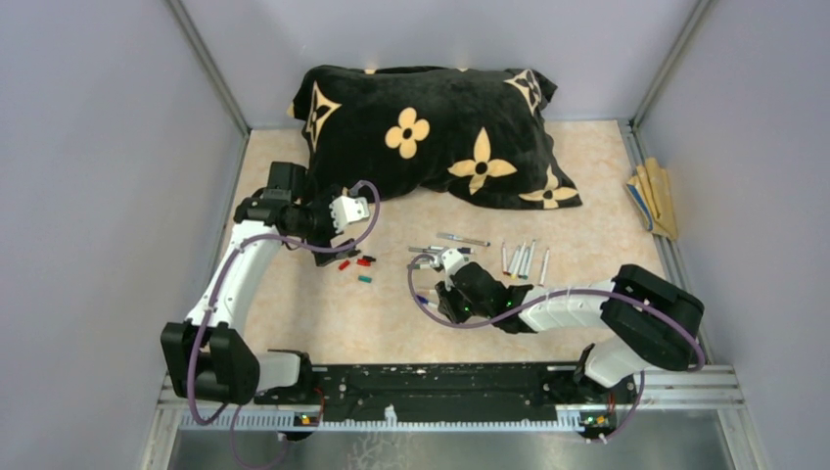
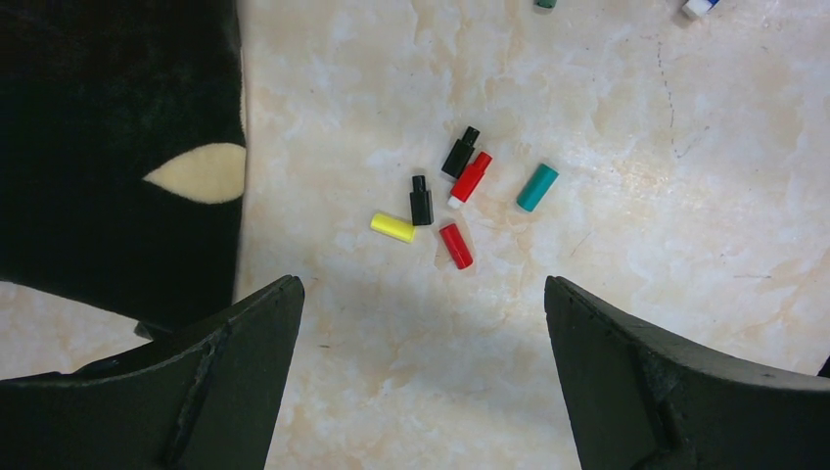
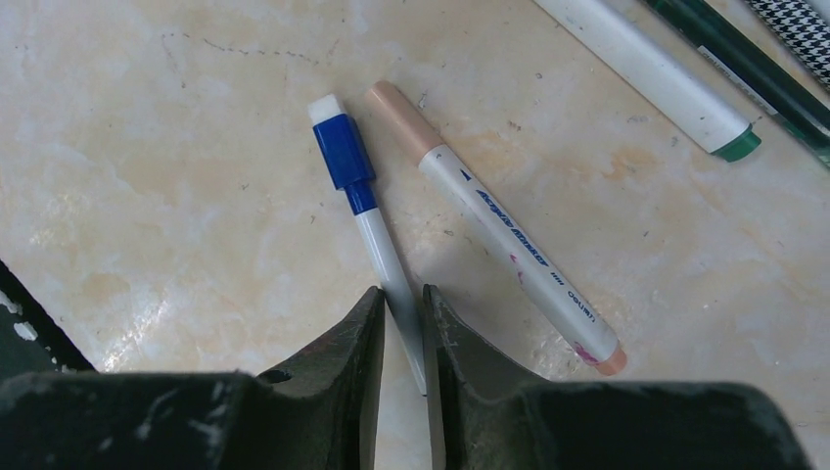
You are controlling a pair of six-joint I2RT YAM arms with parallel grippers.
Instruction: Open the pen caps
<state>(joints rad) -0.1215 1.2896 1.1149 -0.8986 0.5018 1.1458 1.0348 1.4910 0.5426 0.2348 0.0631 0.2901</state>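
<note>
The right end effector is pinched on the white barrel of the blue-capped pen. That pen lies flat on the table with its cap on, pointing away from the fingers; the cap is deep blue with a small white tip. Just beside it on the right lies a peach-capped pen, its cap also on. Blue lettering along its barrel appears to read "Acrylic marker"; a smaller word near the tail is too faint to read. Further right lies a white pen with a green end.

The left end effector is spread wide, with nothing between its fingers. It hangs over a small cluster of loose pen caps on the table: one yellow, two black, two red and one teal, all close together and lying on their sides. The edge of a black pillow with cream motifs is to one side of them.

In the top view, a row of pens lies just past the right end effector, and a folded tan cloth sits at the far right edge.
</note>
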